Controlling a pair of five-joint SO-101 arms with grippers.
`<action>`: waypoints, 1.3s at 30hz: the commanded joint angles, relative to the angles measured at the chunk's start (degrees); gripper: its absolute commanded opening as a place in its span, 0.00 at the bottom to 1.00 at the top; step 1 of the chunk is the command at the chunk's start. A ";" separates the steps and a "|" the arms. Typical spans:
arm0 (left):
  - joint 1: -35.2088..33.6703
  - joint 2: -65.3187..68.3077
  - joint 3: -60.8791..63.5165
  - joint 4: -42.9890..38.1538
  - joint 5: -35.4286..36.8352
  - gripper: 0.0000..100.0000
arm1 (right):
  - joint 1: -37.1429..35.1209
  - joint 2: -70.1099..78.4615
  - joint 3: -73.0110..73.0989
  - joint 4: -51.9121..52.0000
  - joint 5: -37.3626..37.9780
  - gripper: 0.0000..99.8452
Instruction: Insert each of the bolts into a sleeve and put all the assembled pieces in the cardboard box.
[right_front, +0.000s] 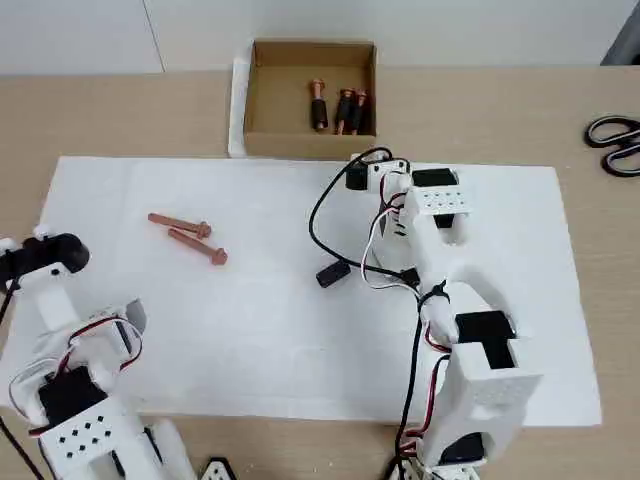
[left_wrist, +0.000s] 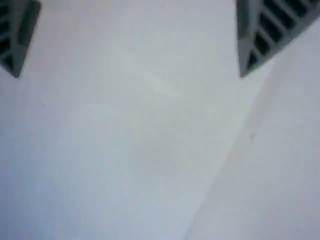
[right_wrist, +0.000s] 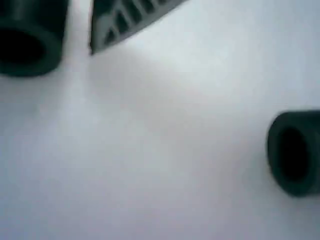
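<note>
Jaws of the left gripper (left_wrist: 130, 75) stand wide apart over the white sheet (right_front: 270, 330), while whether the right gripper (right_front: 370, 177) is parted or closed cannot be told. The sheet spreads beneath both. The cardboard box (right_front: 280, 100) sits just beyond the right gripper, three assembled pieces (right_front: 320, 108) inside. Two bare bolts (right_front: 180, 223) lie side by side on the sheet between the grippers. A black sleeve (right_wrist: 30, 42) lies just beside the right gripper, a second sleeve (right_wrist: 295, 152) farther off.
</note>
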 joint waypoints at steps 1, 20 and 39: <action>0.00 -0.09 -0.31 -1.32 -0.26 0.26 | 0.31 3.12 0.70 0.13 0.53 0.17; 0.09 0.00 -0.75 -1.23 -0.26 0.26 | 0.48 -11.12 -9.58 10.68 0.44 0.00; 16.53 35.78 -31.87 6.51 -8.70 0.26 | 0.66 -13.41 -12.57 14.29 0.09 0.00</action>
